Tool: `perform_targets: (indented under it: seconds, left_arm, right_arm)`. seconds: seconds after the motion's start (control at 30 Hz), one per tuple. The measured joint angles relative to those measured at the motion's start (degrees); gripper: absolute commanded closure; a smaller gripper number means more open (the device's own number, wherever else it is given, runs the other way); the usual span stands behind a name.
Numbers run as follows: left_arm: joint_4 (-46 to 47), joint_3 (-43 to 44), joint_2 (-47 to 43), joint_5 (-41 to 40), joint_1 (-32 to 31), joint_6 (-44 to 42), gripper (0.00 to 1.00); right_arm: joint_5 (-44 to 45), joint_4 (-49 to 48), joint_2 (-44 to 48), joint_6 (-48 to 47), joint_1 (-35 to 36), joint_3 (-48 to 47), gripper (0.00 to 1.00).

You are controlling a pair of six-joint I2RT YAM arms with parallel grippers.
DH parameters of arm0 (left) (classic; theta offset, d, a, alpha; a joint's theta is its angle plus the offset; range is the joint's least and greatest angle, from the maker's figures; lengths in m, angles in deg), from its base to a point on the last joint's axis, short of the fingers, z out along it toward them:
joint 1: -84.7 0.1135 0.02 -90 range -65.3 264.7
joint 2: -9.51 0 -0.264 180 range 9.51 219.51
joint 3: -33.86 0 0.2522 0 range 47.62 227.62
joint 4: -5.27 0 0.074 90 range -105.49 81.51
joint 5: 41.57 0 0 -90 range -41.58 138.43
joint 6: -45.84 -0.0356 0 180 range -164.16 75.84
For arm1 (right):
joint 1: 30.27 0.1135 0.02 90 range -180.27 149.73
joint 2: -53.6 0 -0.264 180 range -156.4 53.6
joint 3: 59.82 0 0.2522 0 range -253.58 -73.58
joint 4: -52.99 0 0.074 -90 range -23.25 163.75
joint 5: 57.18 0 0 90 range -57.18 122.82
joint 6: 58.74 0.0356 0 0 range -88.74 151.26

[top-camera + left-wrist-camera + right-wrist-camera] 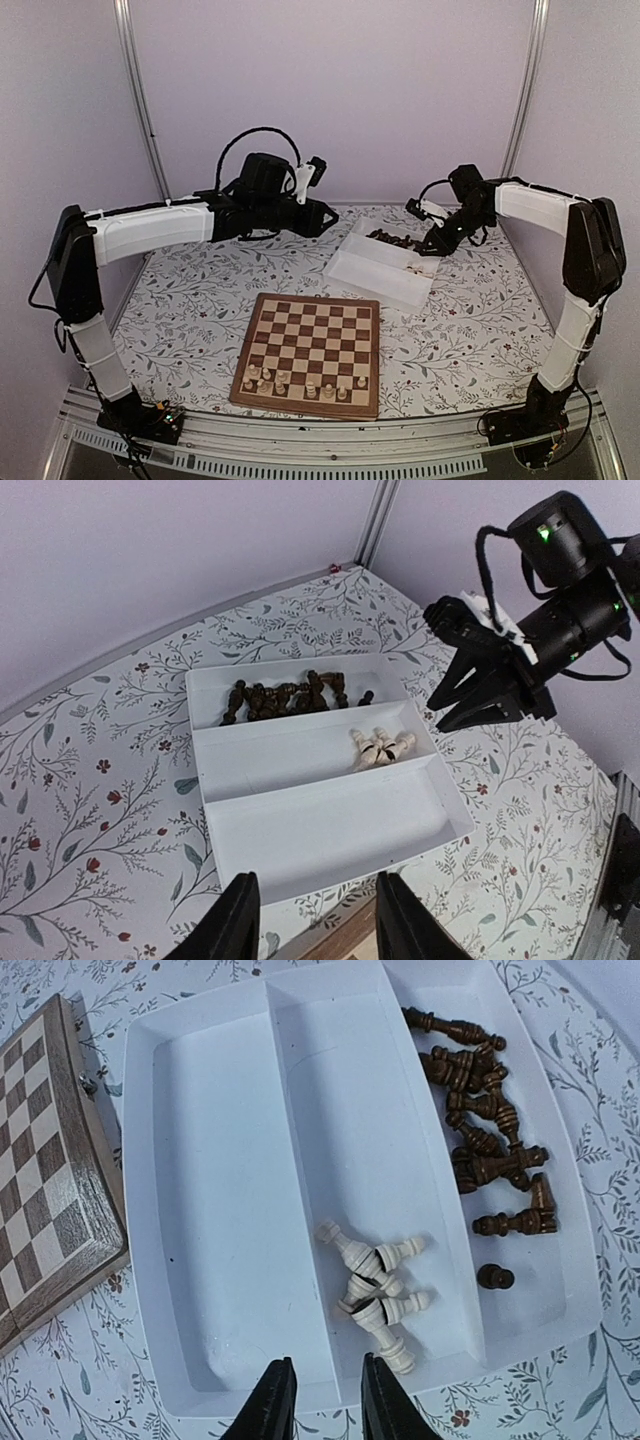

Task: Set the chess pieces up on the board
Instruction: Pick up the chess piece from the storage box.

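Observation:
The board [310, 345] lies in front of the arm bases, with several cream chess pieces [300, 385] standing on its near rows. More cream pieces [375, 1285] lie in a heap in the middle compartment of the white tray [200, 1340]. Dark pieces [480, 1130] are piled in its far compartment. My right gripper [325, 1408] hovers over the tray's end wall, just beside the cream heap, its jaws a narrow gap apart with nothing between them. My left gripper [320, 925] hangs open and empty above the tray's near rim and a corner of the board [350, 938].
The tray [385, 262] sits behind and to the right of the board on a floral cloth. Its compartment nearest the board [320, 825] holds nothing. The right arm [520, 645] reaches in over the tray's right end in the left wrist view. Walls close the back and sides.

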Motion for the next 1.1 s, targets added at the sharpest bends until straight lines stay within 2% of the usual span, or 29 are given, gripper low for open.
perform_targets:
  seconds: [0.27,0.53,0.87,0.97,1.1]
  left_arm:
    - [-1.97,1.11,2.84,0.55,0.00,0.44,0.58]
    - [-2.03,1.11,3.13,1.40,0.00,0.94,0.58]
    - [-2.01,1.11,3.67,1.90,0.00,1.84,0.58]
    - [-2.01,1.11,4.02,2.08,0.00,2.10,0.58]
    - [-2.01,1.11,4.52,2.40,0.00,2.49,0.58]
  right_arm:
    - [-2.32,-0.26,-10.49,4.98,0.04,-4.44,0.77]
    - [-1.03,-0.57,-16.65,10.36,0.04,-10.69,0.76]
    - [2.19,1.01,-19.52,13.29,0.35,-11.80,0.61]
    - [3.08,1.14,-19.65,13.53,0.74,-11.80,0.61]
    - [3.52,1.42,-21.42,13.73,1.57,-11.89,0.67]
